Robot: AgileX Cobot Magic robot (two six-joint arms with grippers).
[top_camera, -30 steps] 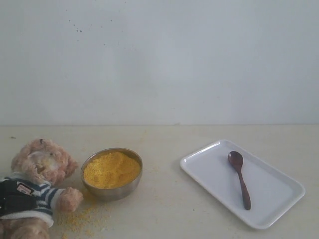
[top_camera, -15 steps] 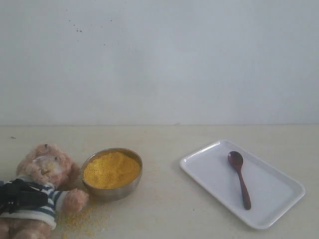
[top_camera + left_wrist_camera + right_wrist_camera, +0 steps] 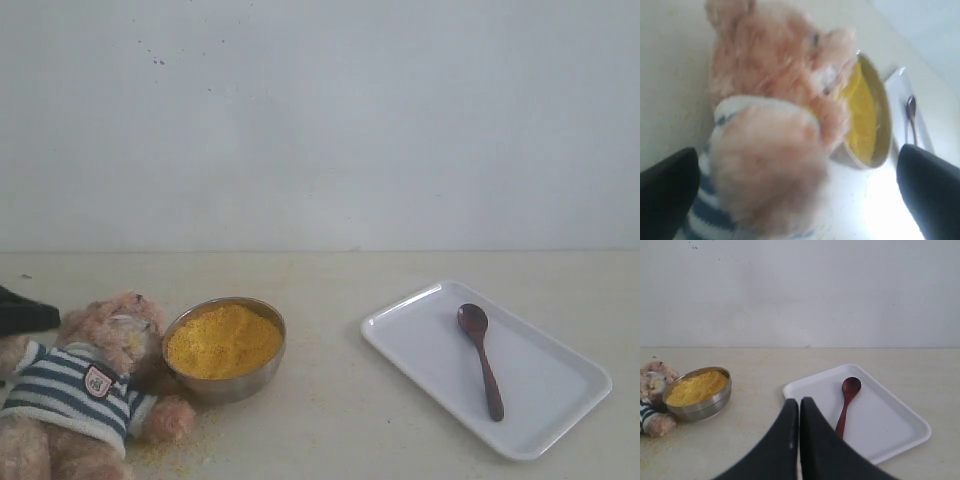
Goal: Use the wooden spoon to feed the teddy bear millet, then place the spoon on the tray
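The teddy bear [image 3: 80,385] sits at the left in its striped shirt, badge showing, its head leaning against the steel bowl [image 3: 232,385]. Millet [image 3: 222,340] is heaped in that bowl, and loose grains [image 3: 175,448] lie by the bear's paw. The wooden spoon [image 3: 481,362] rests on the white tray [image 3: 560,395] at the right. My left gripper [image 3: 22,312] shows as a dark shape at the left edge. In the left wrist view it [image 3: 797,152] is open, with the blurred bear [image 3: 770,130] between its wide-apart fingers [image 3: 667,195]. My right gripper [image 3: 799,402] is shut and empty, hanging short of the spoon [image 3: 847,401] and tray [image 3: 890,427].
A plain white wall stands behind the beige table. Bare tabletop [image 3: 325,400] separates the bowl from the tray. The right arm is outside the exterior view.
The bear has been turned slightly and shifted right, its head now against the bowl. The left gripper let go of the bear's chest and drew back to the left.
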